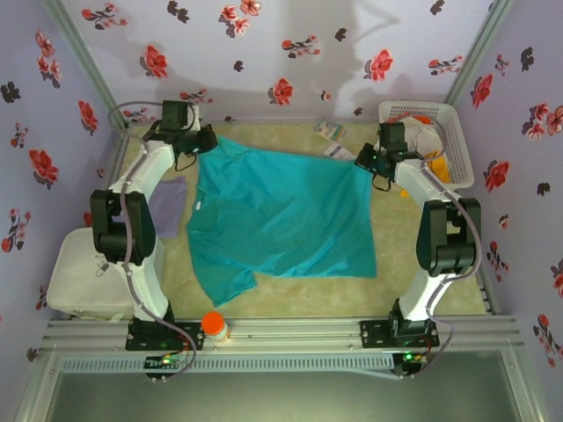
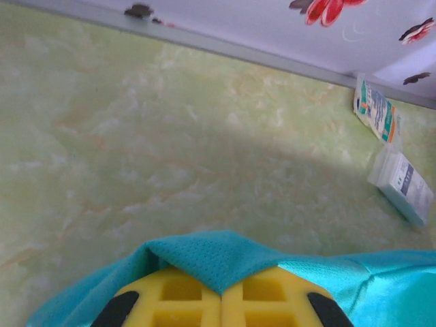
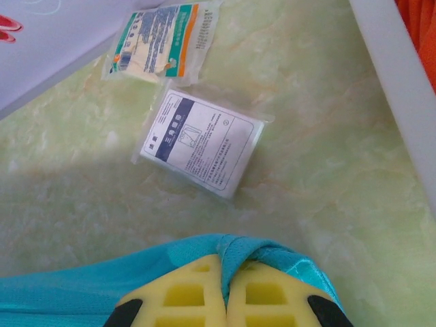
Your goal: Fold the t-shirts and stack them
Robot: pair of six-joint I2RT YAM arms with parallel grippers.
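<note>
**Two claws pinch the teal shirt's far edge**

Both claws are closed on cloth. The left claw (image 2: 221, 294) has a folded bit of the teal shirt (image 1: 281, 220) nipped between its yellow pads (image 2: 153, 306), near the far left corner of the worktop (image 1: 290, 297). The right claw (image 3: 225, 289) is shut the same way on the shirt's other far corner, just short of two packets (image 3: 201, 144) and near the basket (image 1: 459, 141) at the far right corner. The shirt lies spread over the middle of the worktop, with one sleeve trailing toward the near edge. A purple shirt (image 1: 171, 207) lies by the left edge, partly under the left arm.

This looks like the spreading out of the teal shirt: the far edge is gripped and nothing is folded yet. The next move likely calls for both claws to lay that edge down and release it. They would need to keep pace so the cloth does not skew, and let go well short of the near edge.
</note>
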